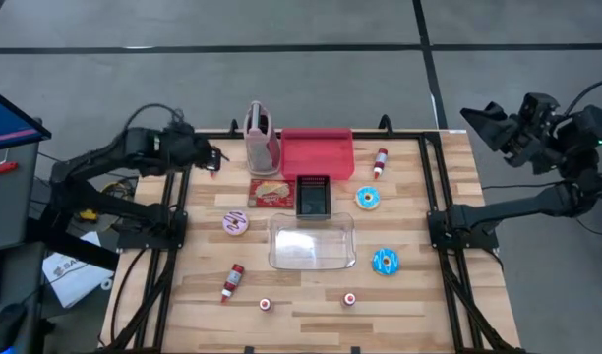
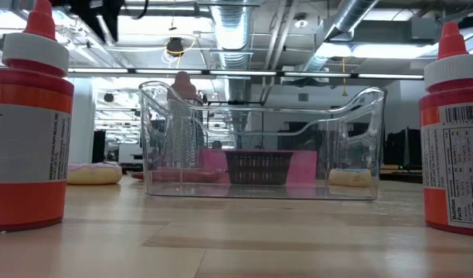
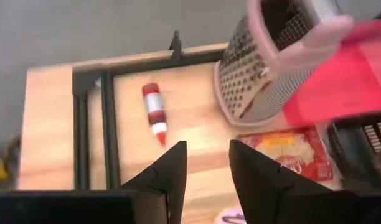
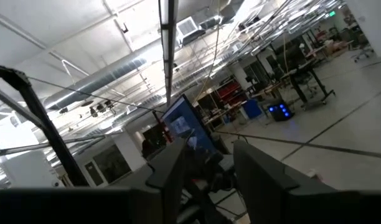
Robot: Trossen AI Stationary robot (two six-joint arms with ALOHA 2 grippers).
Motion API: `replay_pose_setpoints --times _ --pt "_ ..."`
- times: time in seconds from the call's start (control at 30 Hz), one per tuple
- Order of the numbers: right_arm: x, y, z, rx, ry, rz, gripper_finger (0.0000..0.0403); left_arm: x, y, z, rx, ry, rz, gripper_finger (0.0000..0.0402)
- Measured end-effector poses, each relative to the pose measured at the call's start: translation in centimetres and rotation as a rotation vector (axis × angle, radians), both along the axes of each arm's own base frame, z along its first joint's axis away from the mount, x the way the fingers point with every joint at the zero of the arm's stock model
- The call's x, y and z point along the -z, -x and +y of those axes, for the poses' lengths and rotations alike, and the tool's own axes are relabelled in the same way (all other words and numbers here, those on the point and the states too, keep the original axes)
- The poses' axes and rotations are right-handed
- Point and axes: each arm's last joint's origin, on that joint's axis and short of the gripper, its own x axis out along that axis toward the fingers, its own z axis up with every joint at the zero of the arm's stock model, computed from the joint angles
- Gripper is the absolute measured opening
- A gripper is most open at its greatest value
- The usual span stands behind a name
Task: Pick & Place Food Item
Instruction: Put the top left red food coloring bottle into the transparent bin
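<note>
Food items lie on the wooden table [image 1: 193,315]: a pink-iced donut [image 1: 235,224], two blue-iced donuts [image 1: 368,198] [image 1: 385,261] and a red snack packet [image 1: 271,192]. A clear plastic tub [image 1: 312,242] stands mid-table, with a small black basket [image 1: 312,197] and a red bin [image 1: 318,152] behind it. My left gripper [image 1: 218,157] hovers over the back-left corner, open with nothing between its fingers [image 3: 175,171]. Beneath it lies a small red bottle [image 3: 154,113], beside the pink grater [image 3: 265,68]. My right gripper [image 1: 470,116] is raised off the table's right-back corner, open and empty [image 4: 209,168].
Red sauce bottles lie at the back right [image 1: 380,162] and front left [image 1: 231,282]. Two more stand upright near the front edge [image 2: 28,116] [image 2: 453,131]. The black frame rails [image 1: 178,206] run along both table sides.
</note>
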Motion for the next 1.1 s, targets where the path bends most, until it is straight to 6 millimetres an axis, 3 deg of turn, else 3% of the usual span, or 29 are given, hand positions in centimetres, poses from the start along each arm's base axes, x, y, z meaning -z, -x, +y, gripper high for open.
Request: replay_pose_setpoints --times 0.2,0.37,0.53,0.7,0.9,1.1 --pt "-0.1 0.3 0.0 0.005 -0.002 -0.008 0.0154 5.4 0.1 -0.1 -0.26 0.098 -0.007 0.0116" --pt "-0.1 0.3 0.0 0.009 -0.014 -0.017 0.0159 8.7 -0.7 0.6 -0.314 0.096 -0.025 0.0116" --pt "-0.2 0.4 -0.1 0.02 -0.018 -0.023 0.0159 11.7 -1.4 3.0 -0.314 0.101 -0.004 0.0116" --pt "-0.7 0.8 -0.1 0.02 -0.018 -0.046 0.0159 13.6 -0.8 6.6 -0.314 0.172 0.121 0.0121" --pt "-1.3 1.0 -0.1 0.023 -0.01 -0.058 0.0159 15.0 -0.3 10.3 -0.254 0.257 0.18 0.0179" --pt "-1.2 0.5 0.0 0.009 -0.003 -0.043 0.0159 16.8 -0.4 11.8 -0.274 0.327 0.242 0.0246"
